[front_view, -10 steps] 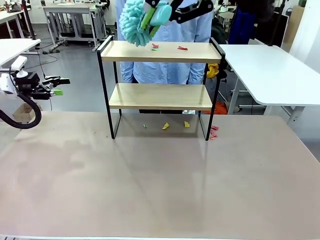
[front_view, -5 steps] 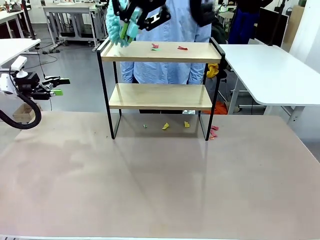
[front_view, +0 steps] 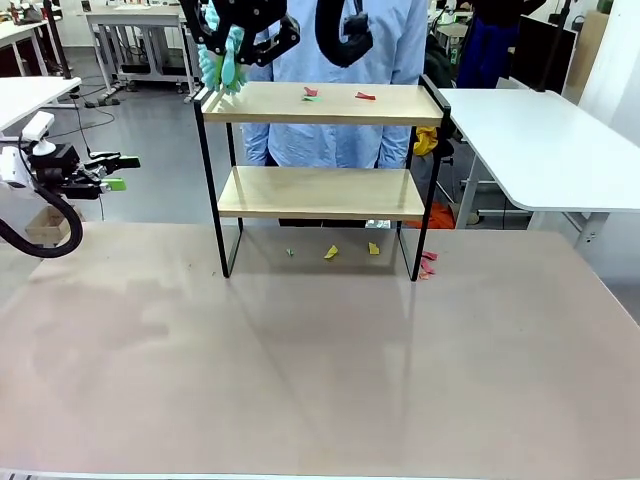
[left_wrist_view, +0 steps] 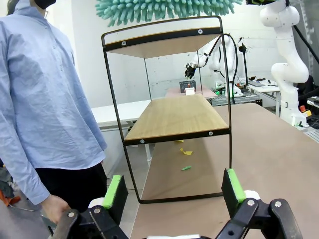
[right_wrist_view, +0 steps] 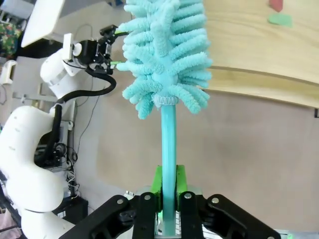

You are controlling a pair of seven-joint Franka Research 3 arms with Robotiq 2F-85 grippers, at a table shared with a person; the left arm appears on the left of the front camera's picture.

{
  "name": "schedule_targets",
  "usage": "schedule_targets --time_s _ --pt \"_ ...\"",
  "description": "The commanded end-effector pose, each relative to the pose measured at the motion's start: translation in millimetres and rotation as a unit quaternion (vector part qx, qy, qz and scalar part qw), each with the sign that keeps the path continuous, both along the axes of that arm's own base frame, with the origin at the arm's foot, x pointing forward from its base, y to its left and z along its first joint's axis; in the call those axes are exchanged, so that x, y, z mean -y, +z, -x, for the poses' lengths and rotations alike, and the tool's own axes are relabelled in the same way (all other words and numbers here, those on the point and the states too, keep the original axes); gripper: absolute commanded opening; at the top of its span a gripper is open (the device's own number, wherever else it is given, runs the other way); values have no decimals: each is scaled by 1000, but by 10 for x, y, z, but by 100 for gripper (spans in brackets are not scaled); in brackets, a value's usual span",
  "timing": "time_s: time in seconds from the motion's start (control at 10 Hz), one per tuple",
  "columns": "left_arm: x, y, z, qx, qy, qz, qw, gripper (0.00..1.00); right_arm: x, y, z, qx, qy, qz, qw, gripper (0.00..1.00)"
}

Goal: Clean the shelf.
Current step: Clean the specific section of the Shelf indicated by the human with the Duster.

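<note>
The shelf (front_view: pixel 320 193) stands mid-table, two wooden boards in a black frame. Its top board (front_view: pixel 400 105) carries red and green paper scraps (front_view: pixel 311 94). My right gripper (front_view: pixel 236 38) hovers over the top board's left end, shut on the handle of a teal fluffy duster (front_view: pixel 214 62). In the right wrist view the gripper (right_wrist_view: pixel 168 199) clamps the duster handle (right_wrist_view: pixel 168 144), the head (right_wrist_view: pixel 167 55) beside the board edge (right_wrist_view: pixel 259 50). My left gripper (front_view: pixel 110 172) hangs open off the table's left, facing the shelf (left_wrist_view: pixel 174 117), pads (left_wrist_view: pixel 115 191) apart, duster (left_wrist_view: pixel 164 9) above.
A person in a blue shirt (front_view: pixel 340 140) stands behind the shelf, seen also as a sleeve and hand (left_wrist_view: pixel 45 109). Yellow and green scraps (front_view: pixel 331 252) lie on the table under the shelf, pink ones just outside its right leg. White tables (front_view: pixel 540 140) flank it. The near tabletop (front_view: pixel 320 380) is bare.
My right gripper has carried the duster leftward from above the top board's middle-left to its left end rail, turning it. The left arm has stayed still.
</note>
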State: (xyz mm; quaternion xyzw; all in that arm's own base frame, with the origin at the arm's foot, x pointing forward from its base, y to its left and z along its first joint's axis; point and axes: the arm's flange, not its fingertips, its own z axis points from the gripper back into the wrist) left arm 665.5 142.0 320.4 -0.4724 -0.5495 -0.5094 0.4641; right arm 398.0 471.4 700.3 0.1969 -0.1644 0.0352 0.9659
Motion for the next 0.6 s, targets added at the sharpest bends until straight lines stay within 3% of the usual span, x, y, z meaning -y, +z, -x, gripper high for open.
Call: schedule_targets --time_s 0.0,0.5 --pt "23 28 29 8 0 1 1000 100 -164 76 -78 -4 -26 21 999 12" --pt "23 28 29 8 0 1 1000 100 -215 -205 -157 -37 -18 50 998 12"
